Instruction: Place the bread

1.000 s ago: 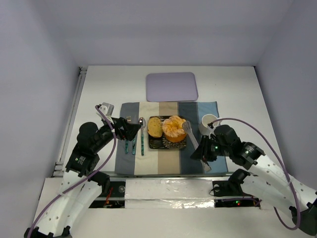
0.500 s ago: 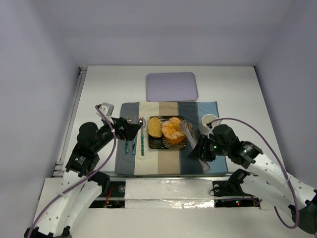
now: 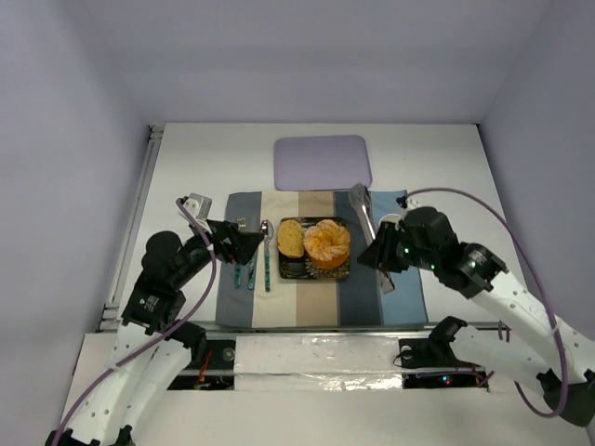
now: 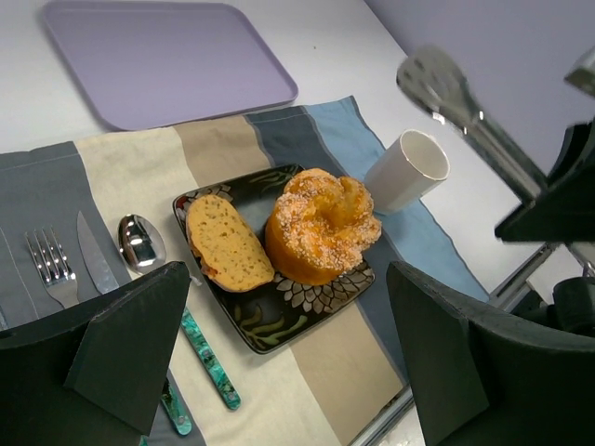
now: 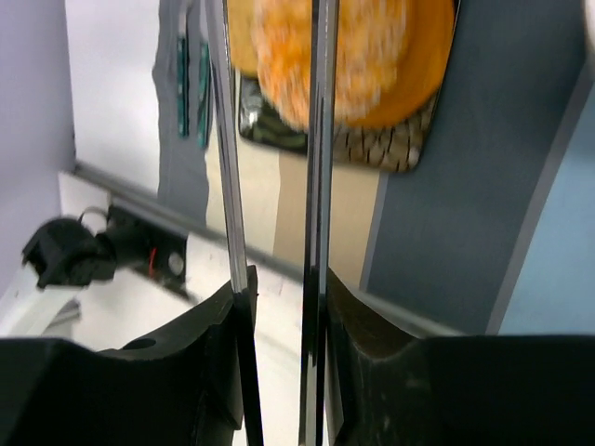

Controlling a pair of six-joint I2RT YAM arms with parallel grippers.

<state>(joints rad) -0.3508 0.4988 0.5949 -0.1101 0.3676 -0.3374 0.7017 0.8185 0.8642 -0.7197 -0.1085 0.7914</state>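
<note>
The bread (image 3: 291,238), a small golden slice with a brown crust, lies on the left part of a dark patterned plate (image 3: 311,270), next to a round orange sugar-topped bun (image 3: 326,242). The left wrist view shows the bread (image 4: 228,242) and the plate (image 4: 270,321) too. My right gripper (image 3: 379,255) is shut on metal tongs (image 3: 364,212), held just right of the plate with their tips pointing away, toward the tray. In the right wrist view the tongs (image 5: 316,139) run up between my fingers (image 5: 279,325). My left gripper (image 3: 244,243) is open and empty, left of the plate (image 4: 288,362).
A striped placemat (image 3: 316,302) lies under the plate. A fork (image 4: 51,265), knife (image 4: 93,260) and spoon (image 4: 139,243) lie left of the plate. A white cup (image 4: 406,169) stands to its right. A lavender tray (image 3: 322,161) lies behind the mat.
My right gripper has lifted and moved back with the tongs. Their tips have swung from over the plate's right side to the far right of it. The left arm has not moved.
</note>
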